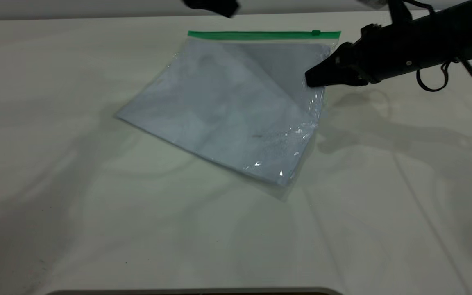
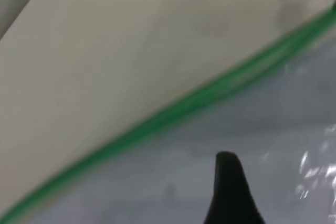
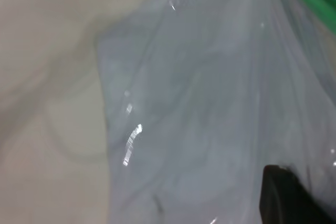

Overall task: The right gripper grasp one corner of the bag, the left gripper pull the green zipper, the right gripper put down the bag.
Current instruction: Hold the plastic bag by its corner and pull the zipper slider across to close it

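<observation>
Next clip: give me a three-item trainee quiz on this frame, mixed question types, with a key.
1. True or false: the slider tab sits near the end of the green zipper closest to the right gripper.
2. Multiple choice: where is the right gripper's tip? A) at the bag's right side edge, below the zipper; B) on the slider tab; C) on the bare table, far from the bag.
3. Fill in: the left gripper is above the bag's ____ edge.

Key: 1 true; 2 A; 3 zipper.
</observation>
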Controlling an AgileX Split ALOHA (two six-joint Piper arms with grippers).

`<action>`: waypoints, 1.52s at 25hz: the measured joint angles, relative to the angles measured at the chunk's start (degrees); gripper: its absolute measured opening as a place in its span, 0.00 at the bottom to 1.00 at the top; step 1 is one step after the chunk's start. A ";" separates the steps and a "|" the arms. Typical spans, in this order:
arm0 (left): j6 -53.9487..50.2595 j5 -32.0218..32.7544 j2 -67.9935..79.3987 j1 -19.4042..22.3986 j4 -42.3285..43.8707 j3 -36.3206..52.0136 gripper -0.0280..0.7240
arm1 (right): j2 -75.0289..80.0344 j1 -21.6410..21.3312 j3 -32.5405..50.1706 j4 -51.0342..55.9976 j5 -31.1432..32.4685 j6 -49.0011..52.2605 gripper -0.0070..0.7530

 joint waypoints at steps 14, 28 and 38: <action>19.63 7.43 8.05 -4.14 0.84 -7.52 0.78 | 0.00 1.62 0.00 -4.21 -10.52 -6.21 0.06; 32.43 9.38 9.94 -6.99 -3.56 -7.63 0.74 | -0.34 3.97 -0.02 -6.98 -9.54 -6.21 0.06; 33.58 9.10 11.43 -7.23 -4.92 -7.63 0.62 | -0.34 4.39 -0.02 -7.99 -8.12 -6.21 0.06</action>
